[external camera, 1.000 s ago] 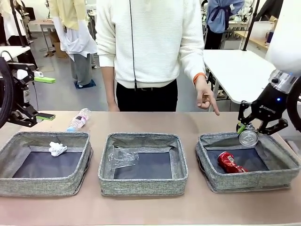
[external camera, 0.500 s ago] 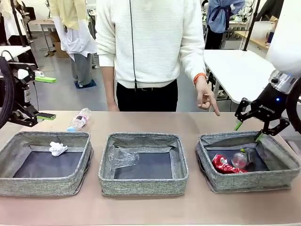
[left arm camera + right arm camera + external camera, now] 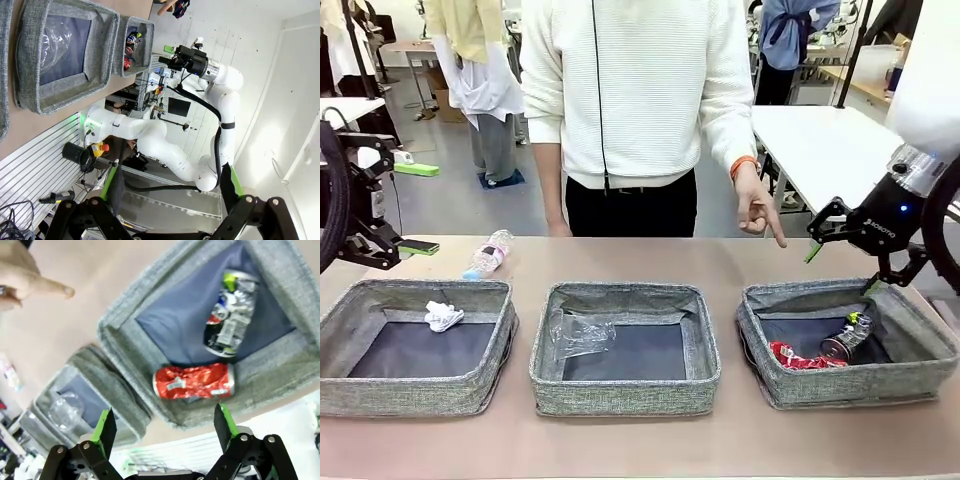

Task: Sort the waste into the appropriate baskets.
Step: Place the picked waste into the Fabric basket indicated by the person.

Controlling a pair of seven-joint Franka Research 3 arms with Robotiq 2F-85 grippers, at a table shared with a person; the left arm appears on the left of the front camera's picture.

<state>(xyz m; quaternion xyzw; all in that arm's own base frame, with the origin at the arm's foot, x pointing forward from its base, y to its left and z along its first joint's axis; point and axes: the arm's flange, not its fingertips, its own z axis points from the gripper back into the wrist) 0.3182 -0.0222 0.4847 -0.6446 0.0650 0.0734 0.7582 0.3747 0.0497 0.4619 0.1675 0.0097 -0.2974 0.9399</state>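
Note:
Three grey woven baskets stand in a row. The right basket (image 3: pixel 850 386) holds a dented red can (image 3: pixel 802 357) and a dark can with green marks (image 3: pixel 847 335), lying side by side. From the right wrist the red can (image 3: pixel 195 381) and dark can (image 3: pixel 231 315) lie below my right gripper (image 3: pixel 165 427), which is open. That gripper (image 3: pixel 842 270) hangs over the basket's far rim. A crumpled clear bottle (image 3: pixel 578 333) is in the middle basket (image 3: pixel 620 396). A tissue wad (image 3: pixel 442 316) is in the left basket (image 3: pixel 410 398). My left gripper (image 3: pixel 417 208) is open at the far left, holding nothing.
Another clear bottle (image 3: pixel 488 253) lies on the table behind the left basket. The person stands at the far side; one hand (image 3: pixel 758 208) points a finger down toward the right basket. Bare tabletop runs in front of the baskets.
The right gripper opened and let go of the dark can, which fell into the right basket beside the red can. The gripper then rose a little. The left arm stayed still.

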